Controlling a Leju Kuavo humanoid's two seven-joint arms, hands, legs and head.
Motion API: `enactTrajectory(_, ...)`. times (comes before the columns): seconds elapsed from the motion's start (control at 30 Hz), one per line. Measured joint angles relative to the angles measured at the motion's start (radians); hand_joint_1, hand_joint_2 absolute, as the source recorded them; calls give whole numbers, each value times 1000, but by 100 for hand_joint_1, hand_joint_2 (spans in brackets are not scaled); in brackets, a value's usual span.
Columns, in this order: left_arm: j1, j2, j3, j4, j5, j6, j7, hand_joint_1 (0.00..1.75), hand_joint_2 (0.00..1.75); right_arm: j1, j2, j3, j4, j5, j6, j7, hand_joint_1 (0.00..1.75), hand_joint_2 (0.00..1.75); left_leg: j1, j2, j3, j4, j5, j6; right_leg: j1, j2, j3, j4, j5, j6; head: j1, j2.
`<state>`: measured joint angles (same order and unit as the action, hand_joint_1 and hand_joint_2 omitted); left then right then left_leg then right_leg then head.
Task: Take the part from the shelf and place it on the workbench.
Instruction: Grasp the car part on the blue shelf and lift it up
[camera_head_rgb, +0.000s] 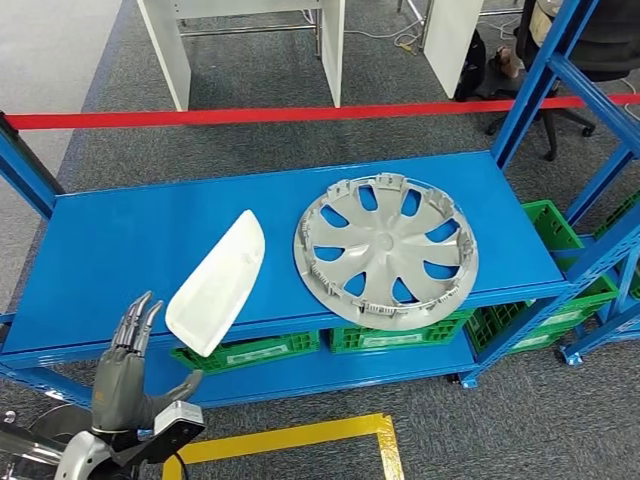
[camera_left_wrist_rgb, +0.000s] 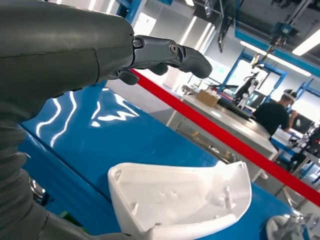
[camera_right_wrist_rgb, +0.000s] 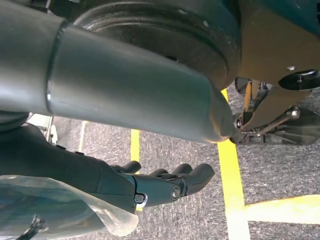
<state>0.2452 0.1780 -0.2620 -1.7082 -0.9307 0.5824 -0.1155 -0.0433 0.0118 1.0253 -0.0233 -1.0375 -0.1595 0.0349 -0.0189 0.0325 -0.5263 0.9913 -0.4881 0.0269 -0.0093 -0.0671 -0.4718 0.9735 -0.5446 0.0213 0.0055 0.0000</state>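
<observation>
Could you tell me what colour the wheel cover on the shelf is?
Silver-grey wheel cover, clearest in the head view.

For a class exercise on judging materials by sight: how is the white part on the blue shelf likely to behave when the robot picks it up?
The white part looks like a thin moulded plastic shell, so it is probably stiff and light for its size. Its glossy, curved surface may be slippery. It overhangs the blue shelf's front edge, so a push from the left hand could tip it off.
</observation>
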Motion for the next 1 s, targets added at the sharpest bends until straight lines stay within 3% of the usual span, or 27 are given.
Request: enactTrajectory(1.0,-92,15,21,113,-43,-65,36,0,175,-5,-2,86,12,-14,10,-17,0,0,0,0,0,0,0,0,0,0,0,0,0,0,0,0)
